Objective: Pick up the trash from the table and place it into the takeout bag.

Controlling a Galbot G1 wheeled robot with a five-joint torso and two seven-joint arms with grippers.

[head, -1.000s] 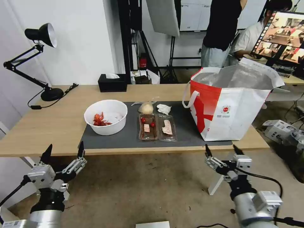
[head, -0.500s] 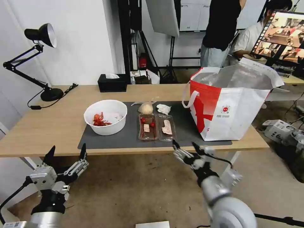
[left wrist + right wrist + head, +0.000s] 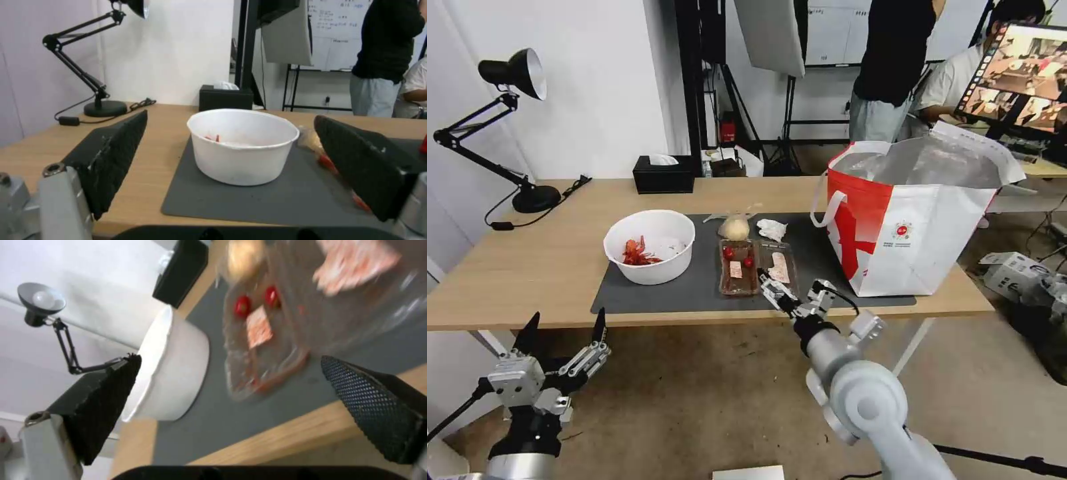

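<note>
A: Left end effector [image 3: 564,330]?
B: In front of the worktop's near edge and above its height, fingers spread apart, nothing held. It points at the white bowl [image 3: 650,245], which sits well apart from it on the left part of the dark mat [image 3: 694,287]; red shells inside.

A: Right end effector [image 3: 792,290]?
B: At the near edge of the worktop [image 3: 527,267], over the mat's front strip, fingers apart, nothing between them. Its tips are well above and short of the near end of the clear hinged tray [image 3: 757,267]; they don't touch.

A: Tray contents?
B: 2 red round bits and pale scraps across its 2 halves. Right wrist view has the tray [image 3: 285,323] lying between the 2 finger pads [image 3: 373,400], bowl [image 3: 171,363] off to one side.

A: Behind the tray?
B: Clear bag with the beige lump [image 3: 734,227], then the crumpled tissue [image 3: 772,229] just beside it, both on the mat.

A: Takeout bag?
B: Takeout bag [image 3: 914,233] stands upright on the right end of the worktop, mouth open, foil lining showing, apart from the tray.

A: Farther back?
B: Black tissue box [image 3: 664,175] at the far edge, desk lamp [image 3: 500,127] far left.
</note>
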